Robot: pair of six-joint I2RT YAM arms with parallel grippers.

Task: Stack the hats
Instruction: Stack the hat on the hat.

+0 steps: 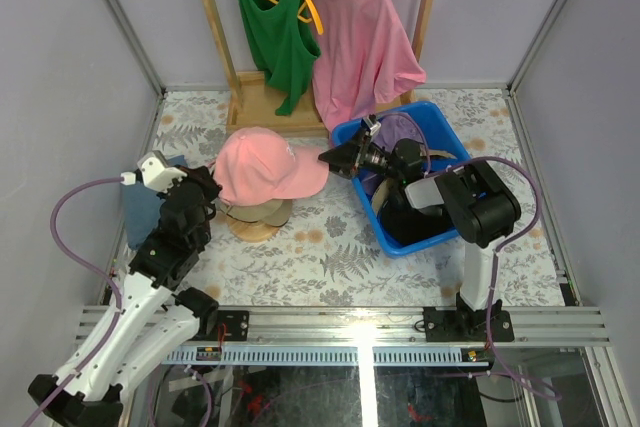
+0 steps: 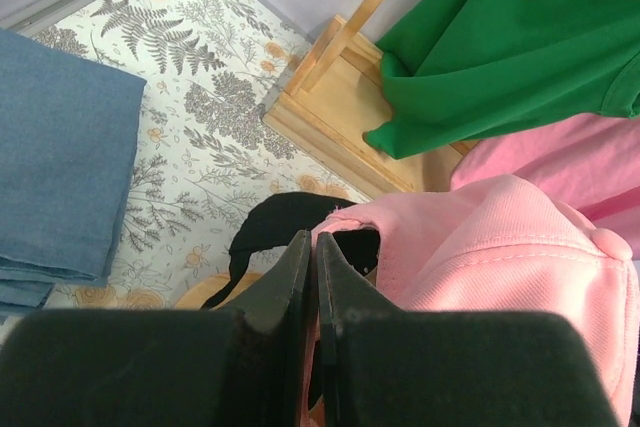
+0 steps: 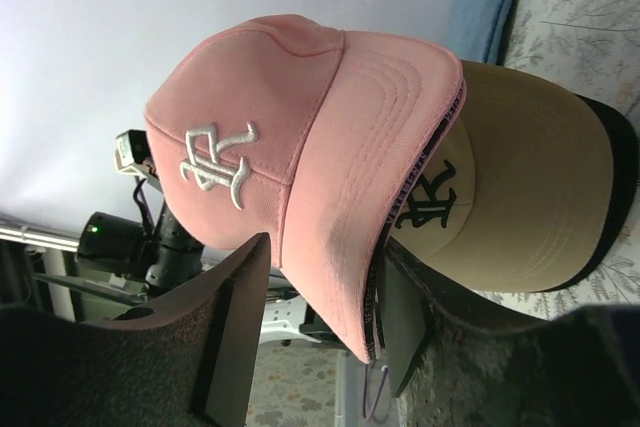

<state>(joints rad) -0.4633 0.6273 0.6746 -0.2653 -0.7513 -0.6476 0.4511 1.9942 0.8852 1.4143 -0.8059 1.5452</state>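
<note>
A pink cap point(image 1: 262, 165) with a white emblem point(image 3: 215, 162) sits on top of a tan cap point(image 3: 510, 207). That tan cap rests on a black cap point(image 3: 620, 162) over a round wooden stand point(image 1: 250, 231). My right gripper point(image 1: 335, 159) is open and straddles the pink brim point(image 3: 325, 247). One finger stands apart from the brim's top; the other lies close under it. My left gripper point(image 2: 313, 242) is shut at the pink cap's rear edge, with pink fabric showing between its fingers. A lavender cap point(image 1: 400, 129) and a black one point(image 1: 405, 222) lie in the blue bin point(image 1: 345, 133).
Folded blue denim point(image 1: 140, 209) lies at the left, beside my left arm. A wooden rack base point(image 1: 262, 107) stands at the back, with a green tank top point(image 1: 275, 37) and a pink T-shirt point(image 1: 360, 42) hanging over it. The right arm reaches across the bin.
</note>
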